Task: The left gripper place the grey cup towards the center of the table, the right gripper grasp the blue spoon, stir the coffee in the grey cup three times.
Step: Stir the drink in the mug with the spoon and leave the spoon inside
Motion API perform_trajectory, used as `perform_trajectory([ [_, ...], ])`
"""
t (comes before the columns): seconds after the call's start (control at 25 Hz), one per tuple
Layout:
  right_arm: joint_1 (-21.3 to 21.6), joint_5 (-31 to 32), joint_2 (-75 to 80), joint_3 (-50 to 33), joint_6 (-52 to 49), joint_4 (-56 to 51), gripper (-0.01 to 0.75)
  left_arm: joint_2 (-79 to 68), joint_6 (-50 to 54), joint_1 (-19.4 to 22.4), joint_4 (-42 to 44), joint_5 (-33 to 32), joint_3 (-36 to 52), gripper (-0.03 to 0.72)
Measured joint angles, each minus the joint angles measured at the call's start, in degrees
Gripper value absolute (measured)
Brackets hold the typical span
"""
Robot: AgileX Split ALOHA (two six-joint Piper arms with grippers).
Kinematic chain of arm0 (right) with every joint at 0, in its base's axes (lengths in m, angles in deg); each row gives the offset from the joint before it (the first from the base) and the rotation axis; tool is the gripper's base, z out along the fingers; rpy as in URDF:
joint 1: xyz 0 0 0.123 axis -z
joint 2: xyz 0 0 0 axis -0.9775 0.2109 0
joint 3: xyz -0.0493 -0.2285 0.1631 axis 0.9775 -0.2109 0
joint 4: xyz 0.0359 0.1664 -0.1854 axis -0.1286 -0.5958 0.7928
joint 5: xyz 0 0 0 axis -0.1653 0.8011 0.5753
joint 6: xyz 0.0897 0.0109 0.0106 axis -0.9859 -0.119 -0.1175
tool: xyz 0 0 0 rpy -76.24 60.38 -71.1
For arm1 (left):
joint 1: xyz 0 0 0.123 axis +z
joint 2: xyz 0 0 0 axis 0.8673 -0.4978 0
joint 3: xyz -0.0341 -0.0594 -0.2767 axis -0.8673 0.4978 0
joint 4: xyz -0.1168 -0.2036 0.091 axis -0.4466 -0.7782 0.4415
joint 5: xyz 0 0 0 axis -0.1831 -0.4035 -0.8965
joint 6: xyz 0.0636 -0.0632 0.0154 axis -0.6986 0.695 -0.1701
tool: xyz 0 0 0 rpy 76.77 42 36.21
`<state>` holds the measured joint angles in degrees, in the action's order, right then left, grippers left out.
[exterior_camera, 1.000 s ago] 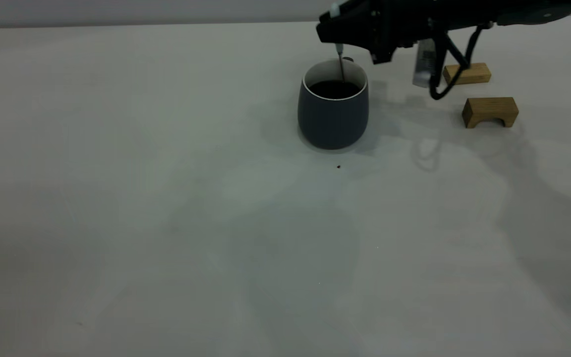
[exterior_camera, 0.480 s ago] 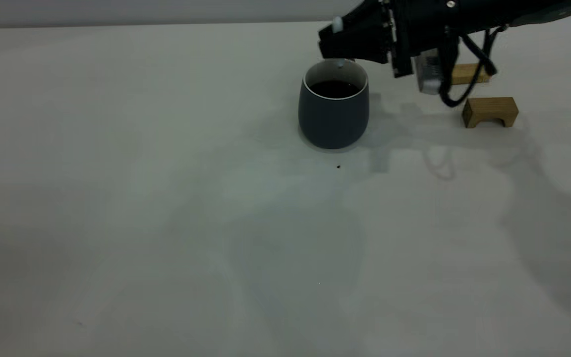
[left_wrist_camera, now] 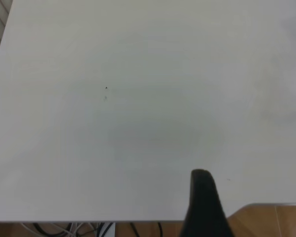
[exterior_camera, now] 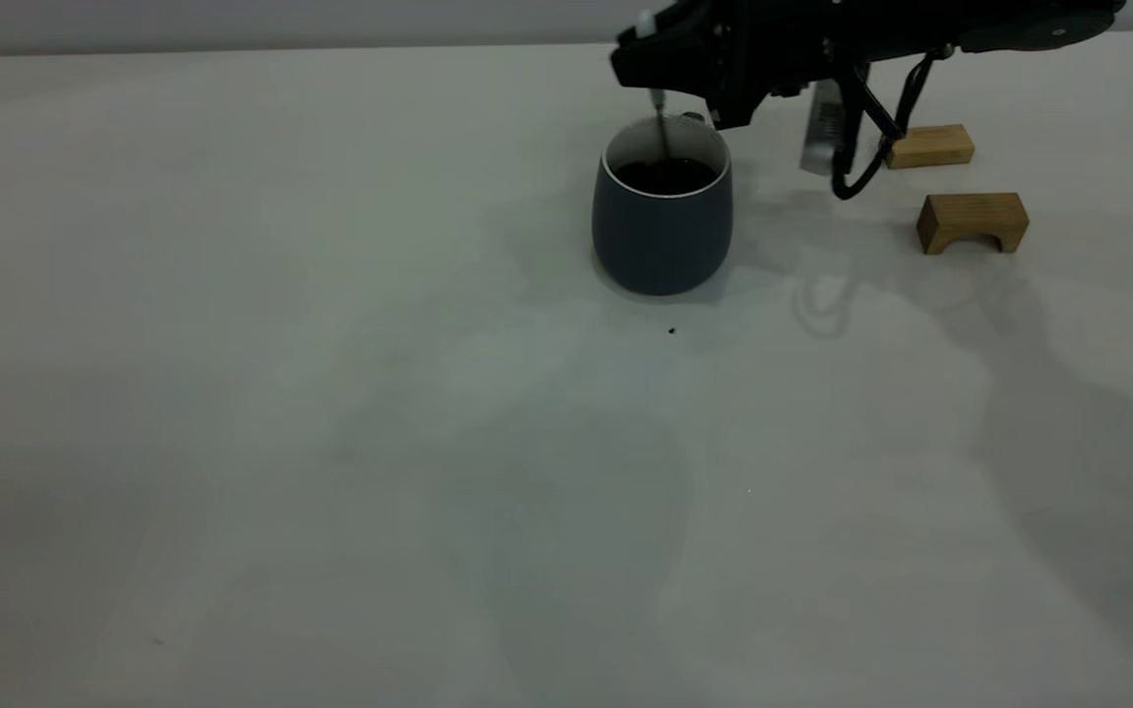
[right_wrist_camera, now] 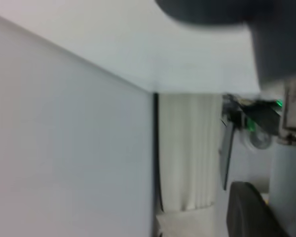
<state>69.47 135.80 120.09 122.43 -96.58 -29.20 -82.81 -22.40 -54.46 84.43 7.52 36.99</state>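
Note:
The grey cup (exterior_camera: 662, 221) stands on the table (exterior_camera: 330, 393) at the far middle, with dark coffee (exterior_camera: 665, 176) inside. Just above its far rim hovers my right gripper (exterior_camera: 647, 61), shut on the blue spoon (exterior_camera: 660, 126). The spoon hangs upright, its thin neck dips into the coffee, and its bowl is hidden under the liquid. In the right wrist view the pale handle (right_wrist_camera: 287, 192) runs beside a dark finger (right_wrist_camera: 250, 212). My left gripper (left_wrist_camera: 202, 207) hangs over bare table near the table edge, far from the cup; the exterior view does not show it.
Two tan wooden blocks lie right of the cup: a flat one (exterior_camera: 930, 146) farther back and an arched one (exterior_camera: 973, 222) nearer. A tiny dark speck (exterior_camera: 672, 330) sits just in front of the cup. The right arm's cable (exterior_camera: 862, 147) dangles between cup and blocks.
The right gripper dipped and tilted over the cup's far rim, then rose again and shifted left. The spoon's neck now enters the coffee farther left than a second ago.

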Motion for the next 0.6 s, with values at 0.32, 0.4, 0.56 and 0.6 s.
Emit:
perform_trajectory([
  [0.32,3.15,9.83,0.0,-0.05,0.0,11.06,0.128,0.0,0.0,0.0,0.0,0.0,0.0,0.585],
  [0.4,3.15,12.92,0.0,-0.05,0.0,13.18,0.128,0.0,0.0,0.0,0.0,0.0,0.0,0.585],
  [0.56,1.92,13.75,0.0,-0.05,-0.06,12.98,0.128,0.0,0.0,0.0,0.0,0.0,0.0,0.585],
  [0.6,1.41,13.75,0.0,-0.05,-0.06,12.3,0.128,0.0,0.0,0.0,0.0,0.0,0.0,0.585],
])
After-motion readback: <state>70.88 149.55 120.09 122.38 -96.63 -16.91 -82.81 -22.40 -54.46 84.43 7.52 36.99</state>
